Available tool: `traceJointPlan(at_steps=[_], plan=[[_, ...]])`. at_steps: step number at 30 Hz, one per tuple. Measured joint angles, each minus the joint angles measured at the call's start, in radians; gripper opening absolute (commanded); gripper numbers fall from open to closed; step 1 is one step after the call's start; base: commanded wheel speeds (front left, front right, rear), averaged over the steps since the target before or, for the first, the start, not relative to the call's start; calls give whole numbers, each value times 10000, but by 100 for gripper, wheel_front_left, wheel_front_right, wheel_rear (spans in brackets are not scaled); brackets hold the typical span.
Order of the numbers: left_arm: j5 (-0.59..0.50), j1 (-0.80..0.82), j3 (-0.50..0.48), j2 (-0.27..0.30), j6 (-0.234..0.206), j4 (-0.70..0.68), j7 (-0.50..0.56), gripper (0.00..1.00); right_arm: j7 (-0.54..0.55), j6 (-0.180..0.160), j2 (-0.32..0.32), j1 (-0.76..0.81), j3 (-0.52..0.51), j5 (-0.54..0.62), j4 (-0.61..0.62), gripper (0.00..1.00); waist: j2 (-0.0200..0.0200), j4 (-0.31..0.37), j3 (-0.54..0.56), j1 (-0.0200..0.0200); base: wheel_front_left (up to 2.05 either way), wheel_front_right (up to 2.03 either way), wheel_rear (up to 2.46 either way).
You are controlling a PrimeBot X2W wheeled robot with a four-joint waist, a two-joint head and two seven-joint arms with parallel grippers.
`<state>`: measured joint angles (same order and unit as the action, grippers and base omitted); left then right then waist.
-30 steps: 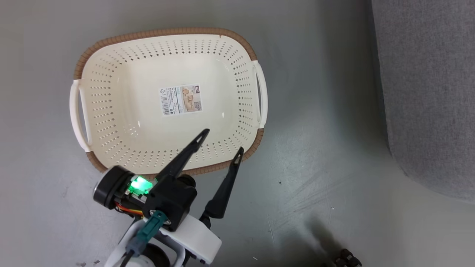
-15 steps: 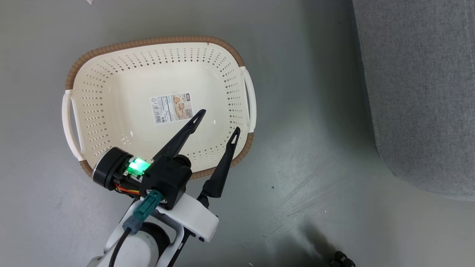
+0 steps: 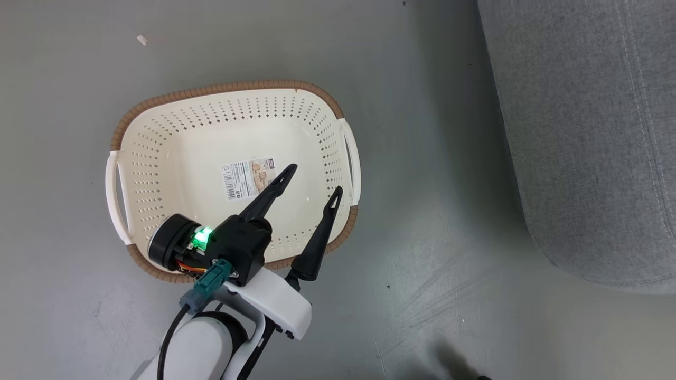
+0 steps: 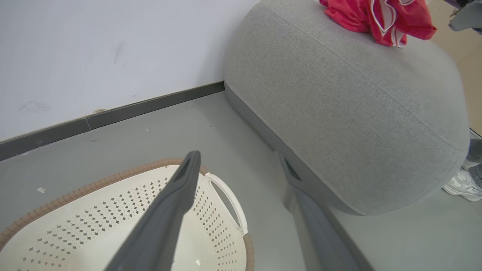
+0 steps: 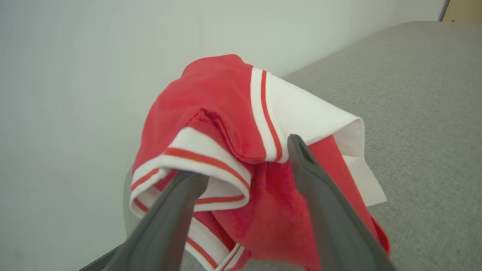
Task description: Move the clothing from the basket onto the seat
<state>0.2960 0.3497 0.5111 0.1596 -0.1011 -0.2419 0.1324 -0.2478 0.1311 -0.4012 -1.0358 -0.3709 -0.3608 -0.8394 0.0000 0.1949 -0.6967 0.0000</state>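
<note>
The basket (image 3: pixel 158 158) stands on the grey floor with nothing in it but a paper label (image 3: pixel 248 177). My left gripper (image 3: pixel 315 179) hangs open over its near right part, nothing between the fingers; the left wrist view shows the basket (image 4: pixel 94 233) under those fingers. The grey seat (image 3: pixel 591 132) is to the right. Red clothing (image 4: pixel 361 15) with white trim lies on top of the seat (image 4: pixel 339 94). In the right wrist view my right gripper (image 5: pixel 246 162) stands open, the clothing (image 5: pixel 218 101) bunched loosely at its fingertips on the seat (image 5: pixel 421 113).
A pale wall (image 4: pixel 94 49) with a dark skirting runs behind the basket and the seat. A person's white shoe (image 4: pixel 461 186) stands on the floor by the seat's far side. A small scrap (image 3: pixel 141 39) lies on the floor beyond the basket.
The head camera has shifted, so the basket sits lower in the picture and more of the seat shows. My left gripper stays open over the basket.
</note>
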Motion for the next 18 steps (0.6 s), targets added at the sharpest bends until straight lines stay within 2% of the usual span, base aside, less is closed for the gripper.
traceJointPlan(at_steps=[8,18], plan=[[431,-21,-109,-84,251,884,-474,100,-19,0,485,1154,859,-276,823,100,0,-23,774,0,0,0,0],[456,-144,-617,-58,272,1590,-1517,100,-29,0,1058,2534,1722,-558,2011,100,0,-85,1746,0,0,0,0]])
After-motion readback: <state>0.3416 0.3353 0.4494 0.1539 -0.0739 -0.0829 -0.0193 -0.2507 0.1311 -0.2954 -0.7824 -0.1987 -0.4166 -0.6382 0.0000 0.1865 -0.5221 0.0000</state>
